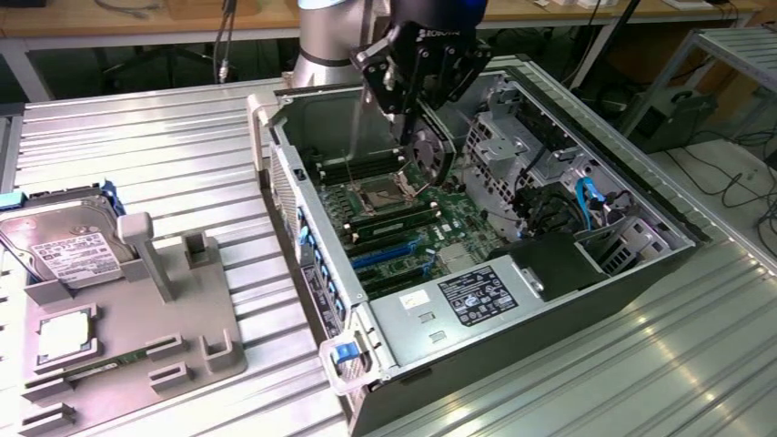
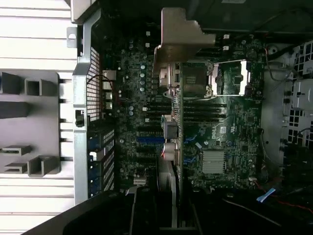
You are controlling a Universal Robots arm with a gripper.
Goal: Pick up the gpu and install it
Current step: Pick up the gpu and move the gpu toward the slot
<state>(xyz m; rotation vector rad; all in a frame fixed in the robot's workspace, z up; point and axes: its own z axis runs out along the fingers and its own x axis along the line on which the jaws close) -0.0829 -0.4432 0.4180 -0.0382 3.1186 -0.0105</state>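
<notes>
Gripper (image 1: 416, 102) closed on the gpu (image 1: 428, 157), card held on edge.
Card hangs inside the open computer case (image 1: 287, 187), above the motherboard (image 1: 419, 232), beside the processor socket (image 1: 386, 193) toward the case's far end.

Dark gpu (image 1: 428, 157), upright, inside computer case (image 1: 287, 173)

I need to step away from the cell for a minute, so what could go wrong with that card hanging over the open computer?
The gpu, held by the gripper, hangs over the board beside the open CPU socket. Lowered here, it might strike the socket or the memory slots. In the wrist view its edge runs across the blue slots, not along them, so pressed down as it is, it likely wouldn't seat.
</notes>
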